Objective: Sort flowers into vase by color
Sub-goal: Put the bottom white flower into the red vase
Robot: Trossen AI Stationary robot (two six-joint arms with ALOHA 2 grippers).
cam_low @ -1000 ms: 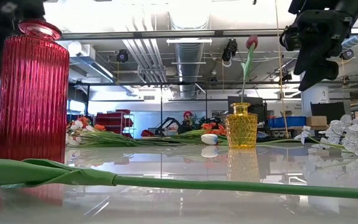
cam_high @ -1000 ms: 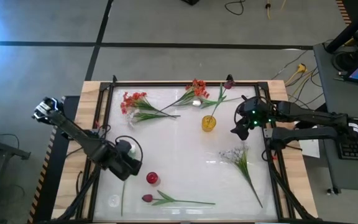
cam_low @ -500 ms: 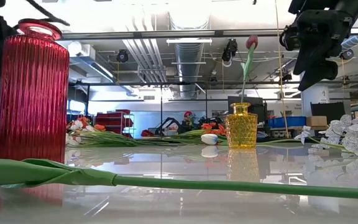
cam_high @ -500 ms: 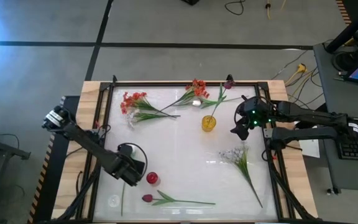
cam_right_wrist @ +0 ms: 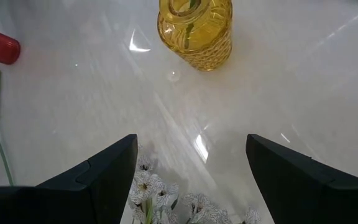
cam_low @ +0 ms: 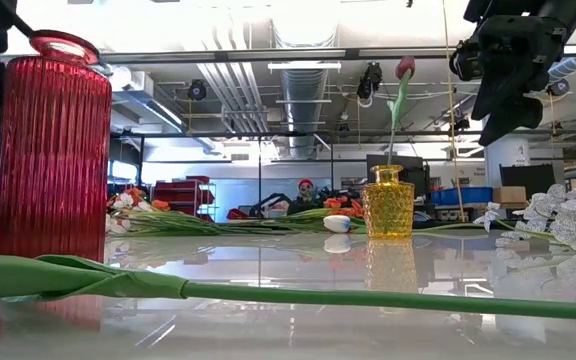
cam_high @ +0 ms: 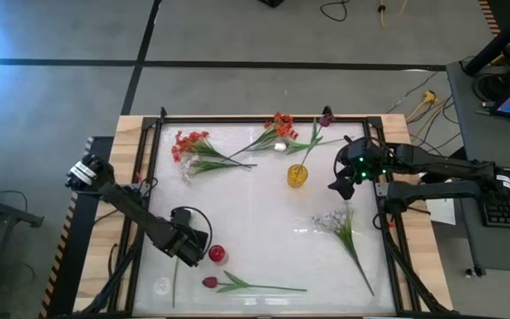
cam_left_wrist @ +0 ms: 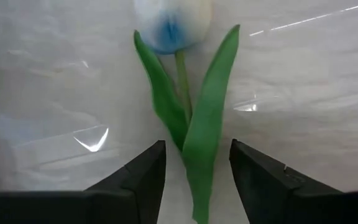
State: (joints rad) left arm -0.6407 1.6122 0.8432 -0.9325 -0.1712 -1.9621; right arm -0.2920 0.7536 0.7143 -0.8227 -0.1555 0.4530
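Note:
A white-blossomed flower (cam_left_wrist: 173, 22) lies flat on the table near the front left, also seen in the high view (cam_high: 163, 285). My left gripper (cam_left_wrist: 197, 144) points down over it, open, one finger on either side of its green leaves (cam_left_wrist: 201, 149) without touching them. The red vase (cam_high: 217, 254) stands just to the gripper's right. A yellow vase (cam_high: 297, 175) holds a maroon tulip (cam_low: 405, 68). My right gripper (cam_high: 343, 182) hangs open above the table, right of the yellow vase. A second maroon tulip (cam_high: 211, 283) lies on its side along the near edge.
Two orange-red clusters (cam_high: 189, 146) (cam_high: 280, 126) lie at the far side. A whitish spray (cam_high: 335, 220) lies below my right gripper, also in its wrist view (cam_right_wrist: 166, 199). A raised frame (cam_high: 264, 119) rims the table. The middle of the table is bare.
My left gripper has sunk toward the table and moved a little toward the near edge, coming down over the white flower beside the red vase. The flowers and vases lie as they did.

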